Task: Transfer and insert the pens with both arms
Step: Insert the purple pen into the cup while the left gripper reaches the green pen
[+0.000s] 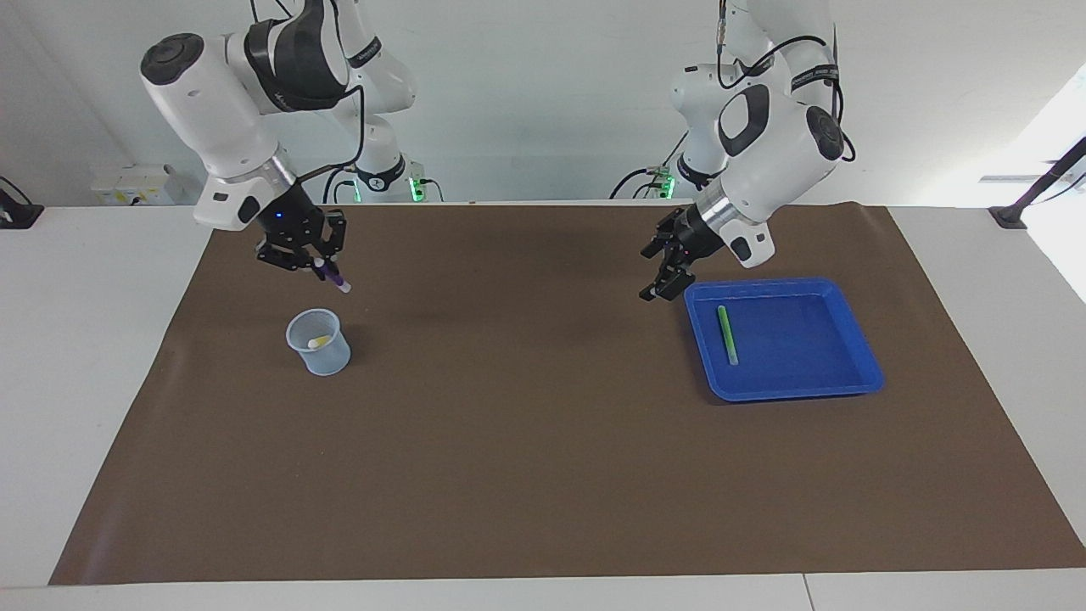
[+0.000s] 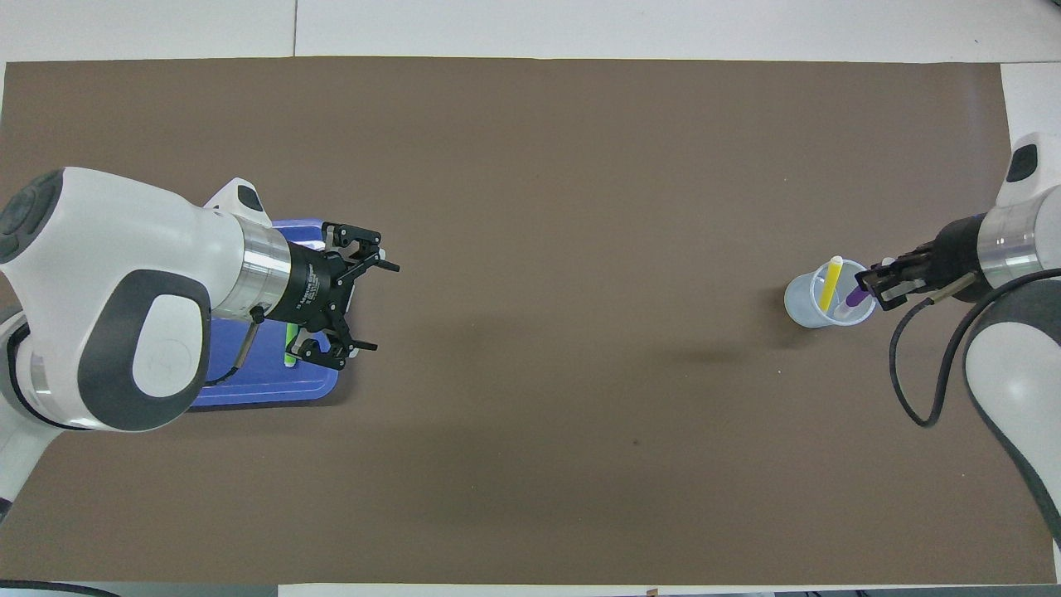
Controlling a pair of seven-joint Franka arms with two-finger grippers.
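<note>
Purple pen (image 1: 332, 277), clamped in the closed right gripper (image 1: 321, 265), hangs tilted in the air, cap end down, just above a pale plastic cup (image 1: 319, 343) standing toward the right arm's end of the brown mat (image 1: 526, 441). Yellow pen (image 2: 831, 279) already stands in the cup. Green pen (image 1: 727, 334) lies flat in a blue tray (image 1: 836, 386) toward the left arm's end. Left gripper (image 1: 664, 270), jaws spread and empty, hangs over the tray's edge. Step in hand appears to be insertion; the next move calls for lowering the tip inside the rim before release.
</note>
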